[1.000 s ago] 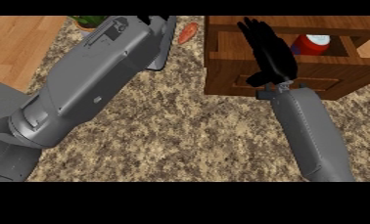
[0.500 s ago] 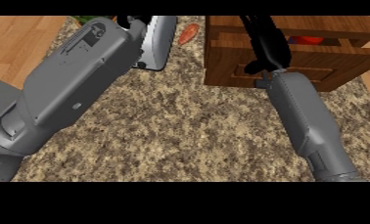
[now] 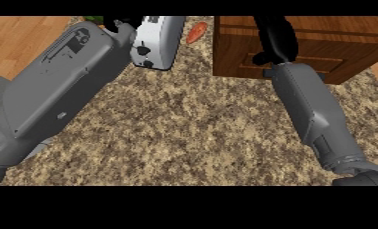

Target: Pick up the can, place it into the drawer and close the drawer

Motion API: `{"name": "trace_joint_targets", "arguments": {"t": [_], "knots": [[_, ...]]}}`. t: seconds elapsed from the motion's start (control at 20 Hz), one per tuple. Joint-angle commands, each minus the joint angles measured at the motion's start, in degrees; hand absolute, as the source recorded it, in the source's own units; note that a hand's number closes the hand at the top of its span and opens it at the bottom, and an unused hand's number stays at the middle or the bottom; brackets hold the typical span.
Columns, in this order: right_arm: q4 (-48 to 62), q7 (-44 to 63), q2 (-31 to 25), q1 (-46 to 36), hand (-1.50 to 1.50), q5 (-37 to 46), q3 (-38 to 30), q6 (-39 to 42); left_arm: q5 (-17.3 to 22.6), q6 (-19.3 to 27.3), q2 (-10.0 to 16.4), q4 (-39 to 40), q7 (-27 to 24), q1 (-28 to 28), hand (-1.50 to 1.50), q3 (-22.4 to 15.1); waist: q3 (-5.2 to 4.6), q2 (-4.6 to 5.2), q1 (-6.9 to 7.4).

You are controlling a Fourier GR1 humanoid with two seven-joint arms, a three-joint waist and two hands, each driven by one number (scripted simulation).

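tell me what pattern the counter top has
Speckled brown and tan, like granite. The counter top shows best in the head view.

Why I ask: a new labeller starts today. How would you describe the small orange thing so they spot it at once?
Find the wooden drawer unit at the far right of the speckled counter. In the gap between it and the white appliance to its left lies the orange thing. It alone is orange, slim and tilted, far smaller than either neighbour.
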Motion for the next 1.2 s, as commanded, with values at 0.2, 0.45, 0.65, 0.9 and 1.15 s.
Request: {"name": "trace_joint_targets", "arguments": {"t": [0.2,0.45,0.65,0.9,1.15], "knots": [[8.8,1.4,-2.4,-8.9,-1.50,-0.4,-3.4,-3.4,-1.4,-0.6,2.2,-2.5,1.4,0.3,-1.50,1.0,0.56,1.30,1.16],[11.5,1.9,-4.6,-11.8,-1.50,0.2,-3.9,-3.7,-2.0,1.1,1.7,-5.6,3.5,0.4,-1.50,0.1,0.60,1.54,2.11],[13.2,4.4,-4.4,-15.6,-1.50,0.7,-3.9,-1.2,-2.1,-0.7,4.6,-7.2,5.0,2.0,-1.50,0.3,0.53,1.25,2.37],[14.3,-4.7,-3.0,-17.2,-1.50,-4.7,-7.8,4.1,-2.7,0.3,3.3,-8.9,3.5,4.3,-1.50,0.5,0.60,1.69,2.27],[13.3,-10.4,-0.6,-17.9,-1.50,-17.8,-19.4,9.6,-2.8,0.8,4.3,-11.2,4.9,4.6,-1.50,0.2,0.80,1.21,2.55]]}}
